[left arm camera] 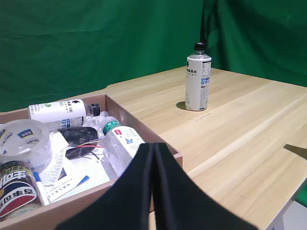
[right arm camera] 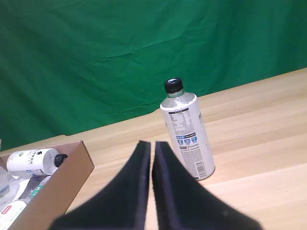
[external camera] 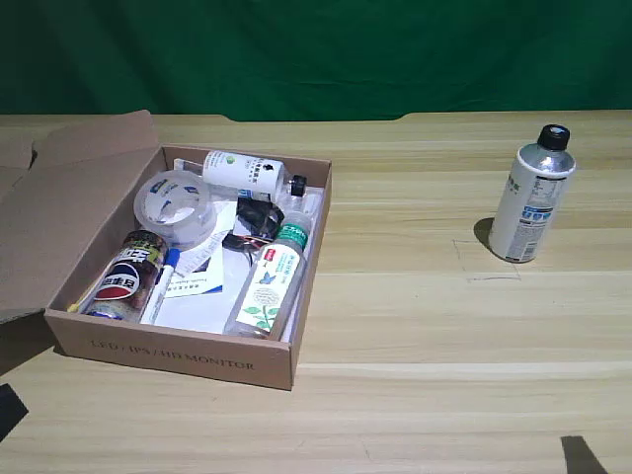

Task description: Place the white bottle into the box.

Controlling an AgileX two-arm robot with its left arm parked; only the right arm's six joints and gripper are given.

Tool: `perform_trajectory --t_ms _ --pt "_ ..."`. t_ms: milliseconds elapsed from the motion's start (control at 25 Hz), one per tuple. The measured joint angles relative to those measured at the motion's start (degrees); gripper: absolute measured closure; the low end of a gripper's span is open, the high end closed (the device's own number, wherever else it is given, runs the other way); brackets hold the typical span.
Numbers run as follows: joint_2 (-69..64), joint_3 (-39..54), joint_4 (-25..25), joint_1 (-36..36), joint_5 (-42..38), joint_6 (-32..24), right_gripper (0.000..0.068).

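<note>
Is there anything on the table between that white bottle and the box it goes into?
Nothing visible. Bare table separates the white bottle from the box, though the box already holds several items.

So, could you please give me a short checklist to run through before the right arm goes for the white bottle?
1. White bottle upright, alone on the table: ok.
2. Its black cap is on: ok.
3. Right pincer open for a grasp: not ok, its fingers are together.
4. Nothing between pincer and bottle in the right wrist view: ok.
5. The box lies open, flaps out: ok.
6. Free space in the box: ok, a patch of floor is open between the marker and the green-capped bottle.
</note>
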Motion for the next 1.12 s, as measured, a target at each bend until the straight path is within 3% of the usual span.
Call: perform_trajectory --t_ms 640,880,1000,1080,1120 --pt "0.0 -0.6 0.1 0.0 0.2 0.6 0.068" --pt "2.1 -3.8 0.1 0.0 -2.2 -6.2 0.0666" --pt "9.1 -5.4 0.1 0.0 -5.5 -8.9 0.0575" --pt "14.7 -6.8 0.0 0.0 -6.7 -9.4 0.0463" --pt "17.7 -7.6 -0.1 0.0 -7.0 -9.4 0.0372"
